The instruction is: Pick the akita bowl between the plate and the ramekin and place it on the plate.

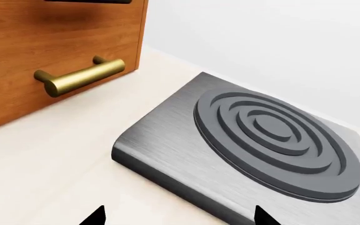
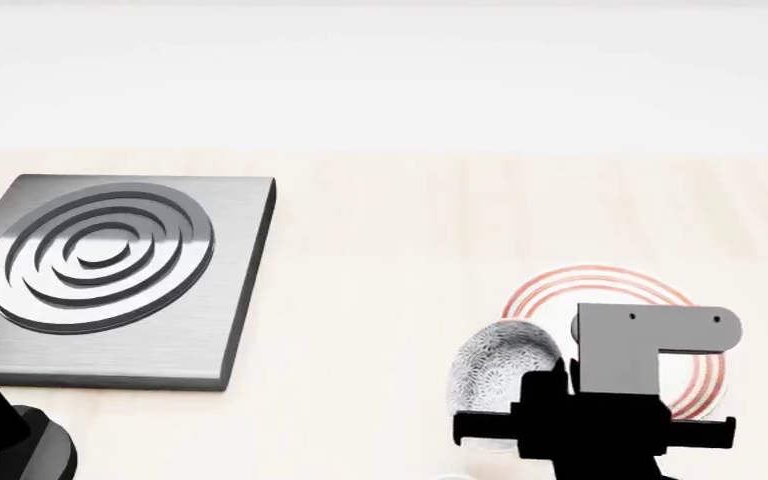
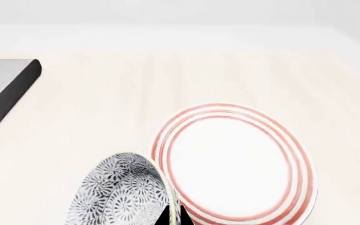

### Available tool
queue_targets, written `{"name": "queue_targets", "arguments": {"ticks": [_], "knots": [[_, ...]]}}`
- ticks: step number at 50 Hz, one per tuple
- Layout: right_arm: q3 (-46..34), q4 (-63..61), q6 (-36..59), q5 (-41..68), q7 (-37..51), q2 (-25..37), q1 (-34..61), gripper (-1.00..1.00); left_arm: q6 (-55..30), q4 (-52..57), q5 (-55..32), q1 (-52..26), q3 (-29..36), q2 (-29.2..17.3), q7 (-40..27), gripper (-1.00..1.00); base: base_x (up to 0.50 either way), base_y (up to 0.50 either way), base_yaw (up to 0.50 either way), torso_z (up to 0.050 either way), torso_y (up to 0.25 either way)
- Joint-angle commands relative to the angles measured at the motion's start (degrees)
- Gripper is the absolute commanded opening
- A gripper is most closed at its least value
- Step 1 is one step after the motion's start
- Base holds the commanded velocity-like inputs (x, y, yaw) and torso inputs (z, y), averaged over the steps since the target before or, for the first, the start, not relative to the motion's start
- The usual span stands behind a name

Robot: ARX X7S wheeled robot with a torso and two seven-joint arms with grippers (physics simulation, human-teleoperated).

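Observation:
The akita bowl [image 3: 120, 192] is tipped so its grey-and-white patterned outside faces the right wrist camera. Its pale rim runs between the fingertips of my right gripper [image 3: 172, 216], which is shut on that rim. In the head view the akita bowl [image 2: 498, 362] sits just left of the plate [image 2: 595, 278], partly hidden by my right arm [image 2: 611, 400]. The plate [image 3: 230, 161], white with red rings, lies flat with nothing on it, right beside the bowl. The ramekin's rim just shows at the bottom edge of the head view. My left gripper [image 1: 180, 218] is open over bare counter, holding nothing.
A grey metal burner block with raised rings [image 2: 104, 270] lies at the left of the counter, and its front edge [image 1: 167, 168] is close to my left gripper. A wooden cabinet door with a brass handle [image 1: 80, 77] stands beside it. A pale wall closes off the back.

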Motion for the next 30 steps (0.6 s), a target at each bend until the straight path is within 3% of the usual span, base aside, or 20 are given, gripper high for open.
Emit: {"name": "queue_targets", "arguments": {"ticks": [1,30], "knots": [[0.4,-1.8,2.2,0.4,1.1,0.4,3.9,-1.00,0.2,-0.3,-0.1,-0.1,0.2,0.0,0.0,1.00,0.00,0.00,0.00,0.000,0.000],[5.7,15.0,-1.5,0.5,0.3,-2.1,16.1,-1.00,0.4,-0.4,-0.4,-0.1,0.4,-0.2,-0.2,1.00,0.00,0.00,0.00,0.000,0.000]]}}
